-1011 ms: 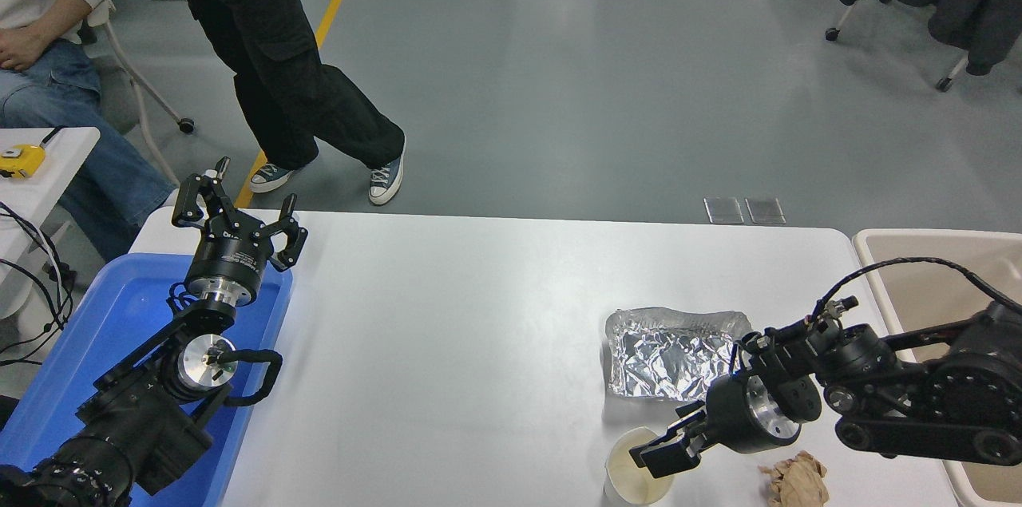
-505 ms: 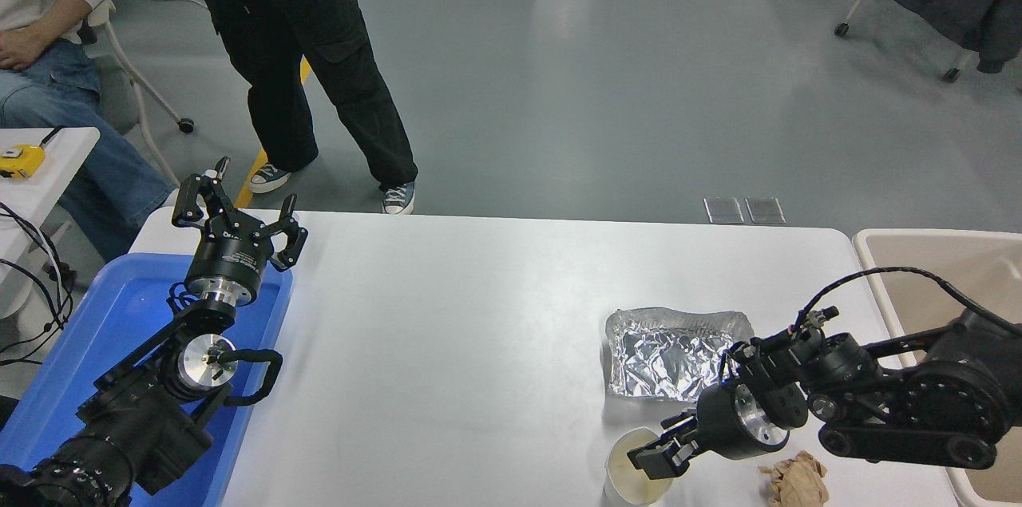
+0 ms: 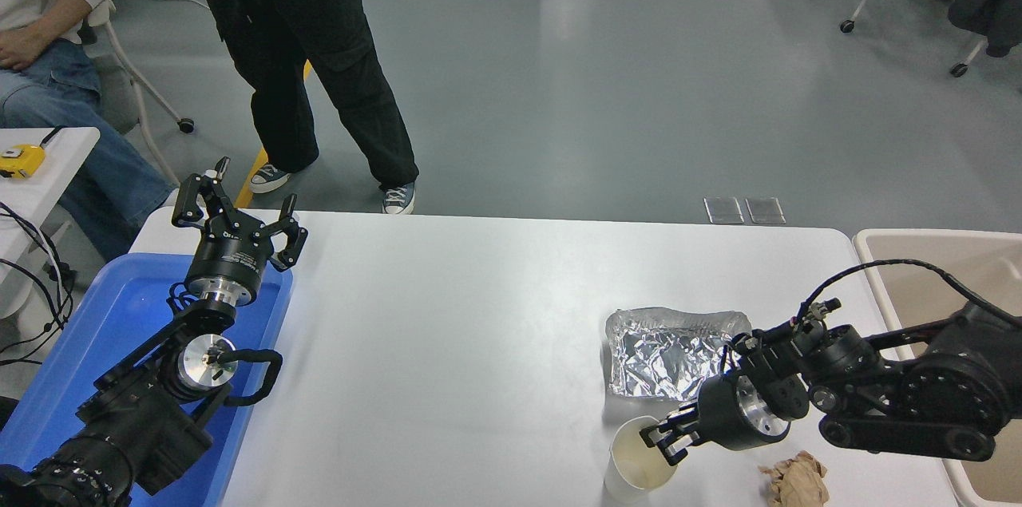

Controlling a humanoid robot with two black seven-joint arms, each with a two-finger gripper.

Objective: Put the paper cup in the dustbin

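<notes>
Head view shows the right gripper (image 3: 659, 441) low over the near right part of the white surface (image 3: 479, 331), its jaws narrowly parted and closed down onto the near-right rim of the paper cup (image 3: 635, 467), one finger seemingly inside the mouth and one outside. Whether the pinch is firm cannot be told from here. The cup stands close to the near edge, just left of and slightly nearer than the wrist, leaning a little, with its long axis close to vertical and its open mouth pointing up and somewhat toward the gripper. A crinkled foil tray (image 3: 671, 351) lies just beyond it and a brown paper ball (image 3: 794, 481) just beside it to the right. The dustbin (image 3: 878, 247) sits off the surface's right end, well apart from the cup, so the carry should run rightward past the ball. The left gripper (image 3: 238, 215) is parked over the blue bin (image 3: 96, 331), jaws spread and holding nothing; the right arm is plainly nearer.
</notes>
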